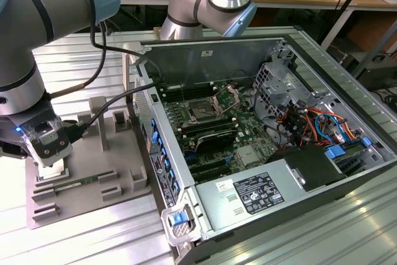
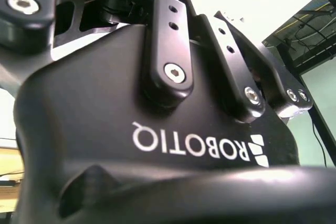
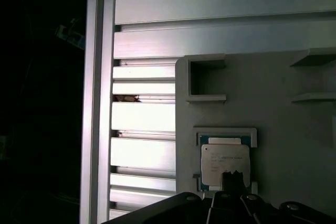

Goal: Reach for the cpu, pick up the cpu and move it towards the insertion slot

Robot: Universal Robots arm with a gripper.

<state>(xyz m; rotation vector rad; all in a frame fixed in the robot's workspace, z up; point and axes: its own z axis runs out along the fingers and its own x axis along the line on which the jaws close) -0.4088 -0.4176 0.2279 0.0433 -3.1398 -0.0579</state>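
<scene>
Exterior view sits up high, looking down at an angle over the open computer case [image 1: 205, 60], with the grey holder plate [image 1: 93, 178] at the exterior view's left. My first wrist view stares straight down at that same plate from close up, so those two overlap there. Second wrist view is jammed against the black body of my gripper [image 2: 202, 45], looking up along it.

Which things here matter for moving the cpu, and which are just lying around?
Job: cpu, in the grey holder; insertion slot; gripper, nearest the cpu.
Lying about: power supply; memory slots; orange and blue cables.
</scene>
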